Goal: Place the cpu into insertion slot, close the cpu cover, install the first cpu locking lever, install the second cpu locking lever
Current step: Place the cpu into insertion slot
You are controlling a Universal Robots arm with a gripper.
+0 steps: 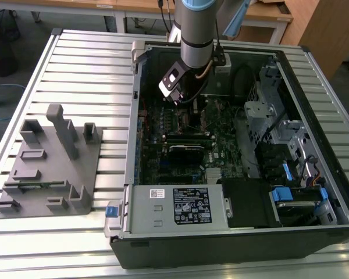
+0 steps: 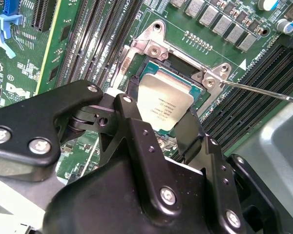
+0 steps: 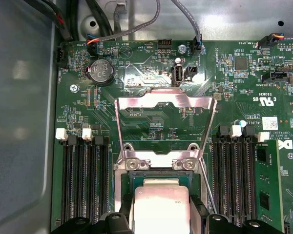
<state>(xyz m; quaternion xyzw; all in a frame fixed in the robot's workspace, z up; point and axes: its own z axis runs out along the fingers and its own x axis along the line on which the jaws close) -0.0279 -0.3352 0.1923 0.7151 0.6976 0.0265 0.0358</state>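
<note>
A slatted metal table (image 1: 75,52) carries an open black computer case (image 1: 221,253), with a grey moulded fixture tray (image 1: 46,168) beside it on the exterior view's left. A robot arm (image 1: 196,29) reaches down into the case, over the green motherboard (image 1: 221,133).

In the first wrist view the cpu cover (image 3: 165,101), a thin silver frame, is swung open and back from its hinge, leaving the insertion slot (image 3: 151,174) uncovered between banks of long black memory slots (image 3: 83,180). The gripper (image 2: 158,117) is low over the slot, its black fingers (image 2: 132,126) pressed against two opposite edges of the cpu (image 2: 163,100), so it appears to be clamped on the chip. The cpu is inside the slot's frame, level with it or just above; whether it is fully seated cannot be told. A thin steel locking lever (image 2: 263,92) stands clear, angled away from one corner of the frame.

Risk, as a judgement: if the chip is slightly turned or tilted when let go, a corner could ride on the rim and bend the contacts. A finger could also catch the hinge bracket or the nearby lever
</note>
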